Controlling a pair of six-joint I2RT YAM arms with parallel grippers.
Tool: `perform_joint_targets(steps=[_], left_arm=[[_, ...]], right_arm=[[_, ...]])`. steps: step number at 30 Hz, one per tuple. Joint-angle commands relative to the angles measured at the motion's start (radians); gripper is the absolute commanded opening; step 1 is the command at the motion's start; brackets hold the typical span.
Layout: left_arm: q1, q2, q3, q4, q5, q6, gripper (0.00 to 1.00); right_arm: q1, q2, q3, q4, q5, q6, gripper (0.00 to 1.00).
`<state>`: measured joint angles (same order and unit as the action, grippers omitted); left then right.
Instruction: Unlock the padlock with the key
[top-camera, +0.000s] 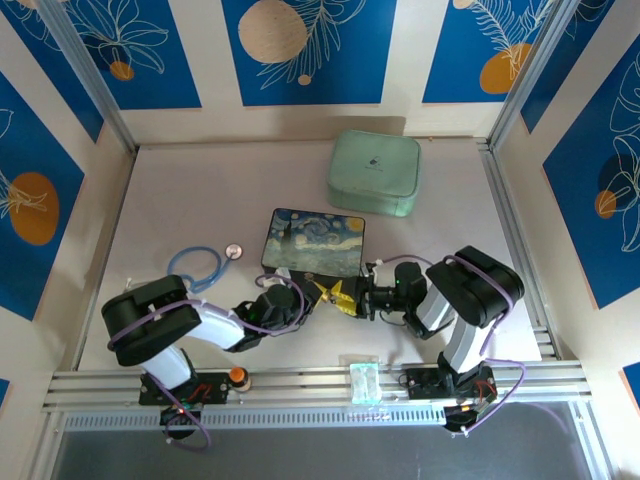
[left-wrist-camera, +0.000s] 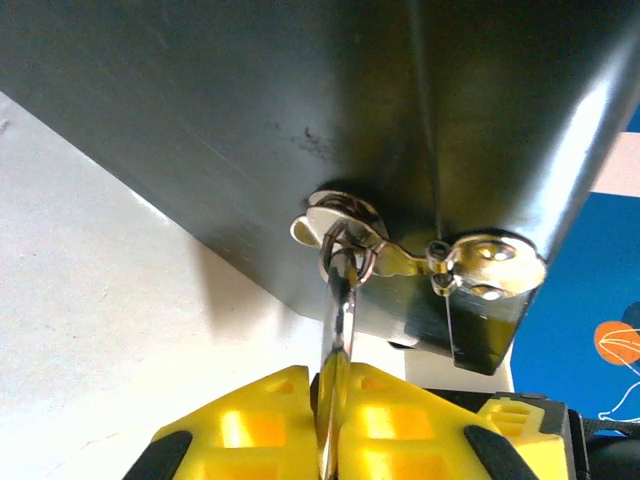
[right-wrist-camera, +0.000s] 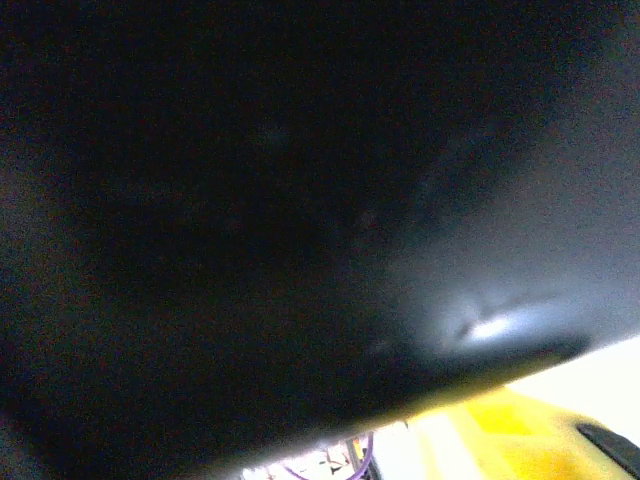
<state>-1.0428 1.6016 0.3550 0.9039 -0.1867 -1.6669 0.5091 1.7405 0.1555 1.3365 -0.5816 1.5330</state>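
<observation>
Padlock, location? (CLERK)

In the left end effector, as far as can be judged. There is one cluster of small metal parts against the near wall of the starry-night tin (top-camera: 315, 240), between the two arms. A rounded piece (left-wrist-camera: 490, 265) with a warm tint, at the tin's corner, is the tin's latch. (KEEPER)

Key? (CLERK)

Key (left-wrist-camera: 335, 330): not made out. The thin piece seen edge-on is the padlock, so the naming is a judgement. It runs up from the left end effector (left-wrist-camera: 335, 430) to a wire ring (left-wrist-camera: 350, 255). The yellow fingers (left-wrist-camera: 270, 410) are closed flat on it, with no gap. (KEEPER)

Right end effector? (CLERK)

Right end effector (top-camera: 352, 300): level with the left one and nearly touching it. Its wrist camera looks onto a dark surface at close range. It stands part open; whether it holds anything cannot be told. (KEEPER)

Hazards? (CLERK)

All judged, four entries.
1. The padlock is pinched on its flat faces only, so a turning load could make it slip or twist.
2. The ring and the loose strip (left-wrist-camera: 400, 262) beside it could snag on the tin.
3. A push could slide the tin over the table (top-camera: 200, 200) and pull the cluster off line.
4. If the lock body is not gripped firmly, it would turn with the key instead of opening. (KEEPER)
</observation>
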Motion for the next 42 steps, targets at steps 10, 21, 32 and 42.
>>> perform_joint_targets(steps=[10,21,32,42], left_arm=[[0.001,-0.014,0.027,-0.042,0.01,0.013,0.0],[0.001,-0.02,0.027,-0.037,0.015,0.014,0.0],[-0.016,-0.02,0.045,-0.039,0.043,0.006,0.0],[-0.051,-0.018,0.045,-0.049,0.056,-0.019,0.0]], right_arm=[[0.04,-0.414,0.016,-0.68,0.147,-0.222,0.06],[0.1,-0.445,0.102,-0.93,0.204,-0.293,0.04],[0.128,-0.361,0.185,-0.845,0.226,-0.316,0.03],[0.14,-0.341,0.214,-0.766,0.249,-0.343,0.03]])
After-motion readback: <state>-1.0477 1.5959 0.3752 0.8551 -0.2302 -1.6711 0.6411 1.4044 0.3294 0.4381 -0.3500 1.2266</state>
